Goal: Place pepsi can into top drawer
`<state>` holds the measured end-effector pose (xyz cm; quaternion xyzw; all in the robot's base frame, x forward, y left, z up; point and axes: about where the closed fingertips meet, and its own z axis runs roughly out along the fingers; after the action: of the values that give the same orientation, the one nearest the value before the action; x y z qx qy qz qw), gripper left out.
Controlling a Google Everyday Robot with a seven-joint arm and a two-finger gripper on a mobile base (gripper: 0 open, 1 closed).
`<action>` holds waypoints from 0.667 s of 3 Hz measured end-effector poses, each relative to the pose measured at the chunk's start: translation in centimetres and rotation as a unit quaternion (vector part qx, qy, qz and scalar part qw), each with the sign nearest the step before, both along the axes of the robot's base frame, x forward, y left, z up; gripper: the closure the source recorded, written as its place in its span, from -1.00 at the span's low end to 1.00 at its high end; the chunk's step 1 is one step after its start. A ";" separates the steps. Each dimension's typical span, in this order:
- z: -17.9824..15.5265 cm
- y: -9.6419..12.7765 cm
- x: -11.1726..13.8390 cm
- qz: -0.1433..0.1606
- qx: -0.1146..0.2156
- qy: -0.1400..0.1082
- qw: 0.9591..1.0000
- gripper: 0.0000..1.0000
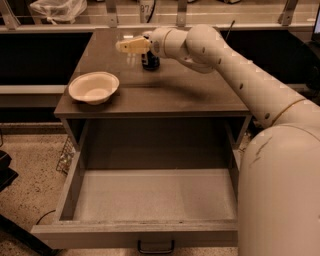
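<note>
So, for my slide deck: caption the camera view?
Tool at the upper part of the small dark blue can on the tabletop; wide grey drawer open below.

looks like a lab: speckled hard floor (30, 172), metal railing (111, 14), tool (123, 46) above the cabinet's top (190, 95).

White paper-like bowl (94, 87), empty, upright, on L side of cabinet top (200, 95), near front edge. Top is grey-brown, shiny, some glare at the back. Gripper (125, 46) hangs over back-centre of that top, well apart from bowl. Clear crumpled plastic bag (57, 9) on ledge behind, upper L. Row of metal rail posts (111, 15) along back ledge. Thin dark rod (231, 27) sticks up behind the top, R of centre. Speckled terrazzo-type floor (30, 170) on L. Wire mesh item (64, 156) beside cabinet's L side, low down; can't tell what. Black cable (42, 217) on floor lower L. Dark obj (6, 175) at L edge, cut off by frame.
</note>
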<state>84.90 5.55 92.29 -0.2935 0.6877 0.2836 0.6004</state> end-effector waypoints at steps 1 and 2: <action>-0.4 0.5 0.6 -0.004 -0.003 0.000 1.000 -0.50; -0.5 0.8 0.5 -0.002 -0.003 0.000 1.000 -0.03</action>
<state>85.43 6.39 91.82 -0.2938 0.6895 0.2801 0.5998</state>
